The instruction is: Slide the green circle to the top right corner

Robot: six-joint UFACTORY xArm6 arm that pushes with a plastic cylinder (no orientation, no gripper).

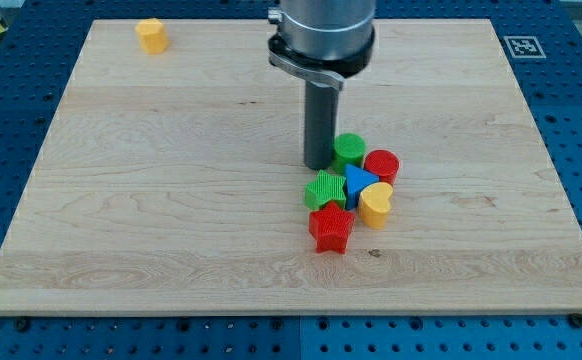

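Observation:
The green circle [349, 150] stands at the top of a tight cluster right of the board's middle. My tip [318, 165] is down on the board right at the circle's left side, touching or nearly touching it. Below the tip sits a green star-like block [325, 190]. A red circle [381, 165] lies right of the green circle. A blue triangle [358, 183], a yellow heart [376, 204] and a red star-like block [331, 229] fill the rest of the cluster.
A yellow block [151, 35] sits near the board's top left corner. A black-and-white marker tag [522, 46] lies in the top right corner. The arm's body [321, 30] hides the top middle of the board.

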